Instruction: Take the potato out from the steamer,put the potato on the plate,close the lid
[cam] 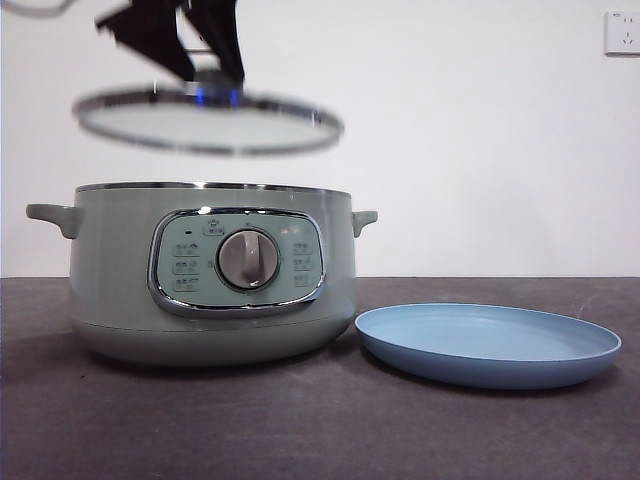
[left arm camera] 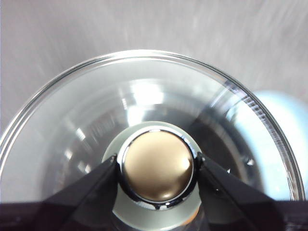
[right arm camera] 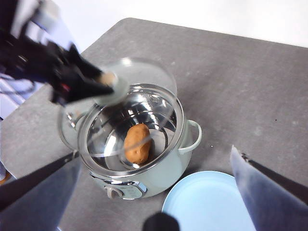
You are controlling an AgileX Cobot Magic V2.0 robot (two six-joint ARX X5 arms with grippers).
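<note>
The pale-green steamer (cam: 115,270) stands open at the left of the table. Above it hangs the glass lid (cam: 210,122), slightly tilted, with my left gripper (left arm camera: 156,166) shut on its knob (left arm camera: 156,183). From the right wrist view, the brown-orange potato (right arm camera: 137,143) lies on the bottom of the steamer (right arm camera: 166,171), partly seen through the lid (right arm camera: 144,72). My right gripper (right arm camera: 155,151) is open high above the steamer and holds nothing. Just to the steamer's right lies the empty light-blue plate (cam: 490,345).
The steamer's side handles (cam: 52,216) stick out on both sides. A white wall socket (cam: 622,32) is at the far upper right. The dark grey table (right arm camera: 240,82) extends behind the steamer to a rounded corner.
</note>
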